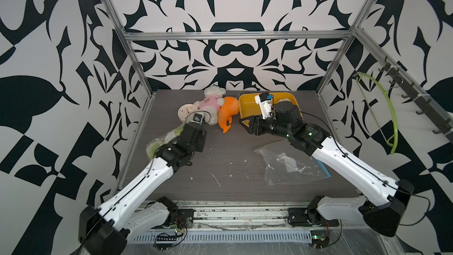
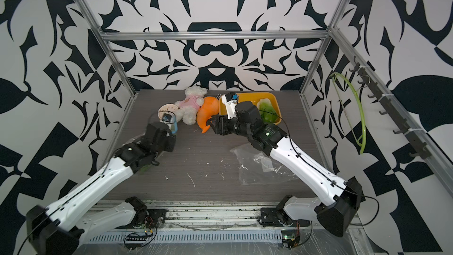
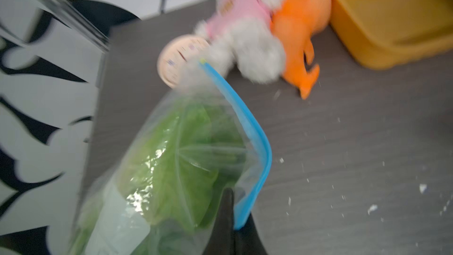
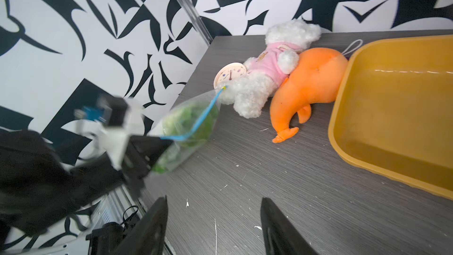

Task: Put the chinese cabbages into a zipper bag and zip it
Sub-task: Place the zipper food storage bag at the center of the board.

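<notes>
Both arms same build. left arm (image 1: 147,180) and right arm (image 1: 353,165): glossy white tapered link shells, chunky matte-black joint housings (image 1: 387,214) between them. Thin black cable (image 1: 367,170) clipped along each white shell, looping free at the joints. Small dark screw holes (image 1: 372,183) dotted down the shells. Green LEDs (image 1: 309,133) lit on the black wrist-end joints. Wrist camera mount (image 1: 264,105) is white with a blue part on top. right claw (image 4: 213,204): two flat black fingers (image 4: 154,224), tapering toward the tips.
</notes>
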Available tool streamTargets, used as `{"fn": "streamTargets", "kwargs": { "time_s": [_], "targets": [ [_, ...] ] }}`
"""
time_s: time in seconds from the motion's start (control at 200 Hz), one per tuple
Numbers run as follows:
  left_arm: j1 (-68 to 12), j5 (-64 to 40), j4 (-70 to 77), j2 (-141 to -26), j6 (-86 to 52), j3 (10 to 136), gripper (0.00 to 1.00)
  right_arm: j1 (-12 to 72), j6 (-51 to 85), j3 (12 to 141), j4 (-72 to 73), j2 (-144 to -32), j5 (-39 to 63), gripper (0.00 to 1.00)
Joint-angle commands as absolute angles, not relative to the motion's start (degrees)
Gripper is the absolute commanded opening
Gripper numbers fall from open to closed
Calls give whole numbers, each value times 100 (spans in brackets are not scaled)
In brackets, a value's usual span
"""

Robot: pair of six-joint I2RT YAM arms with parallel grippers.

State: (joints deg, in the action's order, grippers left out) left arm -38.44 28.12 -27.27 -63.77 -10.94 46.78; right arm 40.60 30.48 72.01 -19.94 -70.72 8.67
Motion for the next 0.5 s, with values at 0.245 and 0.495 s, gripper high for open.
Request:
{"fn": "streamTargets", "kwargs": {
  "time_s": [0.245, 0.495],
  "targets": [
    [-4588, 3242, -2860, -8551, -3765, 4625, 6, 4078, 3837, 6985, -2630, -6361, -282, 65],
    [-4106, 3029, -3040, -7642, -4493, 3873, 33, 4052, 3664, 7310, -3143, -6242, -526, 68]
  ]
}}
